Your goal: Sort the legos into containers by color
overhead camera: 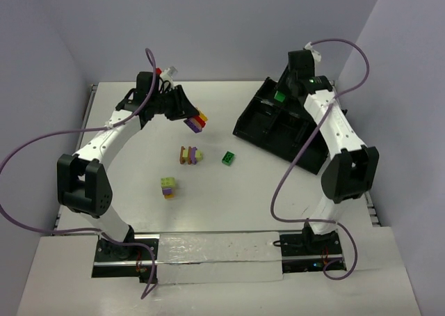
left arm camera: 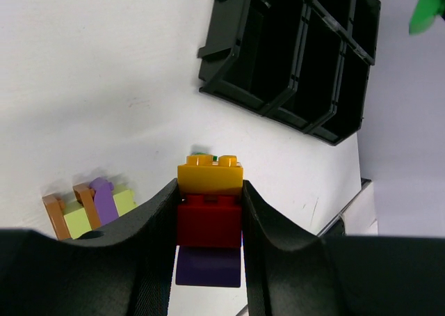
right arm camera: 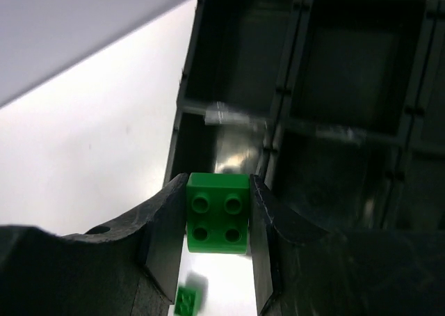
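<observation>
Legos sit in three places: in each arm's grasp and loose on the white worktop (overhead camera: 229,204). The left fingers (left arm camera: 156,243) are drawn in narrow on a three-brick stack (left arm camera: 209,218). In the wrist view it is yellow-orange at the top, red in the middle and purple at the bottom. The pads press the sides of the red brick, and the stack (overhead camera: 197,122) hangs in the air a little left of the worktop's centre.

The right fingers (right arm camera: 161,236) clamp a single green brick (right arm camera: 217,212), its four studs facing the wrist camera. It is held above the black divided tray (overhead camera: 245,127), which stands at the far right, turned at an angle to the worktop's edges. The brick hangs over the left column of compartments as the wrist camera sees them; which one I cannot tell. Below it shows a small blurred green shape (right arm camera: 186,301). Whether that is a brick lying in the tray or a reflection I cannot tell.

Between the arms, a cluster of orange, purple and yellow-green bricks (overhead camera: 190,155) lies on the worktop. A loose green brick (overhead camera: 228,159) lies near its right side, apart from it. Nearer the arm bases stands a smaller cluster (overhead camera: 168,186), yellow-green over purple over yellow. All three lie well apart from the tray.
</observation>
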`<state>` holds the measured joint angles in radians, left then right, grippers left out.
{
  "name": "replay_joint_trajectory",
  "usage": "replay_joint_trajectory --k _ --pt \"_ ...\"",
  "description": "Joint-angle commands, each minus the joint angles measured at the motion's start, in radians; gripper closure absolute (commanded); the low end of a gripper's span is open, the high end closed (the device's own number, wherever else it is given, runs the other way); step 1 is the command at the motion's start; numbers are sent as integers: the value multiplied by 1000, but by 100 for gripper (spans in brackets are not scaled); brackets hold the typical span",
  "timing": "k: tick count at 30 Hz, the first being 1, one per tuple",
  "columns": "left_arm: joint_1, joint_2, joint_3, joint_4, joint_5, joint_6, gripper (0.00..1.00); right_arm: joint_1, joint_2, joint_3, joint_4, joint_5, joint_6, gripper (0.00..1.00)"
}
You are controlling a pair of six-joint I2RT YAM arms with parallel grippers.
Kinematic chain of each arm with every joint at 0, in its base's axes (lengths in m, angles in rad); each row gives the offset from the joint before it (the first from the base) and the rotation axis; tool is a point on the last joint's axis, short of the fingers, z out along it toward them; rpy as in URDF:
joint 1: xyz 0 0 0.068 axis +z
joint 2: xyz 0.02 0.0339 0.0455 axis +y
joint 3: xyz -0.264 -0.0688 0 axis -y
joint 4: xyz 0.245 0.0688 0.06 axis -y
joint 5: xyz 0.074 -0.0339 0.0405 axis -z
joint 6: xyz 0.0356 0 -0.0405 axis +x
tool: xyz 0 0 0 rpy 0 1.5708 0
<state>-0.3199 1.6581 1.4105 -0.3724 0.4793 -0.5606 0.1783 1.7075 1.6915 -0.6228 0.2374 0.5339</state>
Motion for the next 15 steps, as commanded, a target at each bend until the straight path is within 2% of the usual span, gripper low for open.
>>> replay_joint_trajectory --k 1,5,11,15 --pt "-1 -15 43 -16 -36 17 100 -3 93 118 -31 80 8 100" --pt "-1 -31 34 -26 -63 27 100 -1 140 132 -2 50 20 100" --pt "-1 -47 16 -19 -62 21 100 -1 261 242 -35 49 42 100" --pt "-1 -63 11 -35 -77 32 100 22 288 224 -33 33 42 99"
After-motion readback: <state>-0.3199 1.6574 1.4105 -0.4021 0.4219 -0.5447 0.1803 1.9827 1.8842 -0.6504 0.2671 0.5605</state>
